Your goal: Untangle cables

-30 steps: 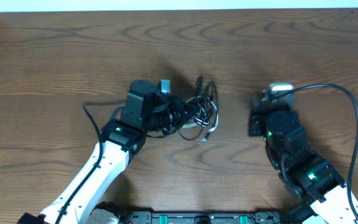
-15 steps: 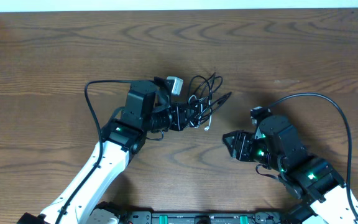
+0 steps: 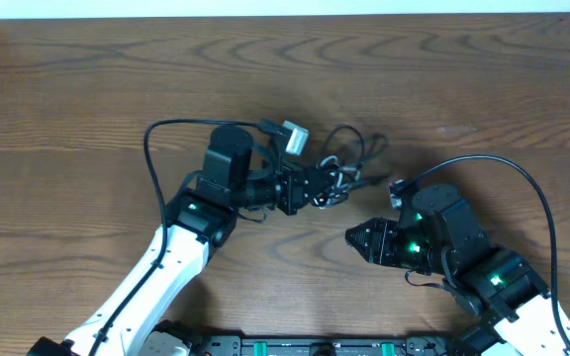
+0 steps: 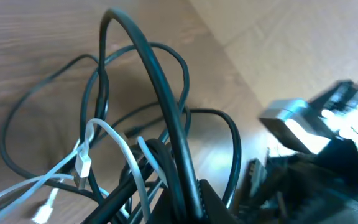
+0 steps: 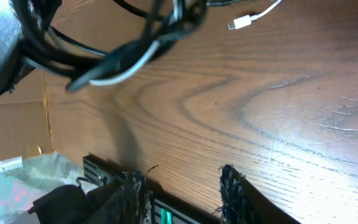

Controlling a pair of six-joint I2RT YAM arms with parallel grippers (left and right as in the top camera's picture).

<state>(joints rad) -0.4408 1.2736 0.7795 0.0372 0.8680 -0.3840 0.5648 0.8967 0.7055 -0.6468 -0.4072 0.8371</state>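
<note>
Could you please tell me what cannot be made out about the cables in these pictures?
- How many cables there are: overhead, too small; left wrist, strands overlap and leave the bottom edge.
- Left end effector fingertips: left wrist, buried under the bundle.
- Black plug ends: none clear in any view; only a white plug shows.

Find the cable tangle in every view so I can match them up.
Overhead: the cable tangle sits just right of the picture's centre.
Left wrist: it fills the left and middle of the frame.
Right wrist: it hangs in the top left.
Shared landmark: the white cable inside the tangle, clear in both wrist views and faint in the overhead.
</note>
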